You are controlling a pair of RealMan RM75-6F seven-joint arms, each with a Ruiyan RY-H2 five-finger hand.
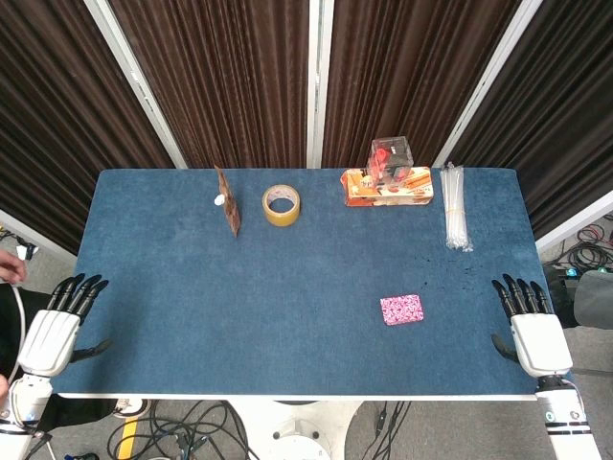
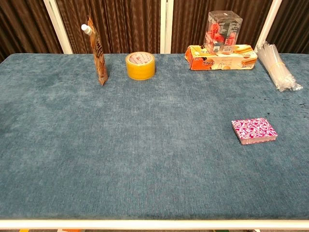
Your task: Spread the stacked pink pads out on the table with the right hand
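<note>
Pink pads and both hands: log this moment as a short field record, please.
pink pads: one neat stack on the blue table, right of centre, untouched
right hand: at the table's right edge, holding nothing, apart from the stack
left hand: at the left edge, holding nothing
back row: brown pouch, tape roll, snack box, clear box on it

A: backdrop?
B: dark brown curtains (image 1: 239, 77) at 12, white frame posts (image 1: 319, 81) between.
A: desk?
B: blue felt desk (image 1: 287, 278), cables (image 1: 182, 431) on floor at 6.
</note>
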